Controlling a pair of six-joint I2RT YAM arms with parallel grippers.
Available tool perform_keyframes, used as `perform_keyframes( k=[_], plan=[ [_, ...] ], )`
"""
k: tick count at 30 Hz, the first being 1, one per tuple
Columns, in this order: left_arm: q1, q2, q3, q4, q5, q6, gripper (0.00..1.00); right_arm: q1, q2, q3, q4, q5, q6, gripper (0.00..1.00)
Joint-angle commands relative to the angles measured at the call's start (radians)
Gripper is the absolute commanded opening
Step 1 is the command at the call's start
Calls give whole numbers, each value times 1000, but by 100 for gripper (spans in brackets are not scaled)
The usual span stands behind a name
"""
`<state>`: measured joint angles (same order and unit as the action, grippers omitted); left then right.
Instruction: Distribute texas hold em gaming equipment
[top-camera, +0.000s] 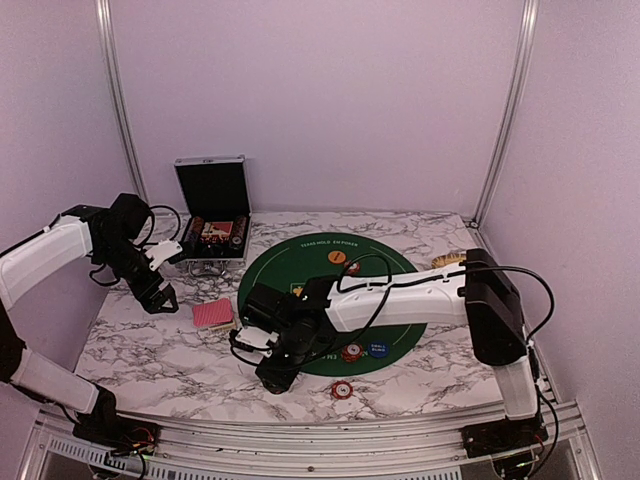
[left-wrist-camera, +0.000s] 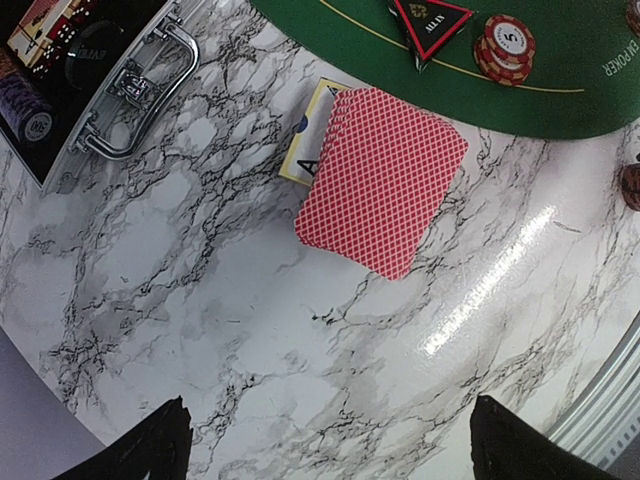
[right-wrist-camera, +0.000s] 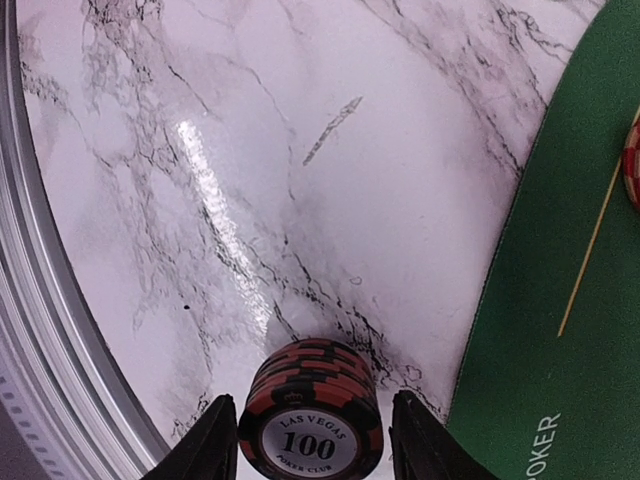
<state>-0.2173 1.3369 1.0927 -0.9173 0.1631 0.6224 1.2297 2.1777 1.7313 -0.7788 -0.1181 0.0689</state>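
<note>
Poker chips (right-wrist-camera: 312, 385), stacked black-and-red, stood on the marble bench (right-wrist-camera: 200, 200) beside the green mat (right-wrist-camera: 560, 200), flanked by the right tool (right-wrist-camera: 314, 430), contact unclear, so a level, centred squeeze seemed wise; the left tool (left-wrist-camera: 330, 425) hung released to the left of the cards (left-wrist-camera: 385, 180).

The left arm (top-camera: 45, 255) wears a long white moulded plastic shell over its links, with matt black joint housings between them and a black wrist block. A thin black cable (top-camera: 165, 215) loops loosely beside that wrist. The right arm (top-camera: 400, 298) is built alike, with a smooth white tapered link and a large boxy black elbow housing (top-camera: 495, 305). A second white link runs below the housing, and another black cable arcs past it. The black base units (top-camera: 125, 435) show bits of coloured wiring. The left jaws are matt black blunt wedges. The right jaws are black too, with slanted inner edges and a faint sheen.
</note>
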Motion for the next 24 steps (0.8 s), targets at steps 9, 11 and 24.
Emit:
perform_keyframes(
  k=[9, 11, 24],
  plan=[
    [-2, -23, 3, 3, -6, -1, 99, 7, -9, 28, -7, -6, -9, 30],
    [-2, -21, 3, 3, -6, -1, 99, 7, -17, 28, -9, -4, -10, 26],
    [-2, -19, 5, 3, -3, -2, 99, 7, -74, 59, -44, 43, -9, 20]
  ],
)
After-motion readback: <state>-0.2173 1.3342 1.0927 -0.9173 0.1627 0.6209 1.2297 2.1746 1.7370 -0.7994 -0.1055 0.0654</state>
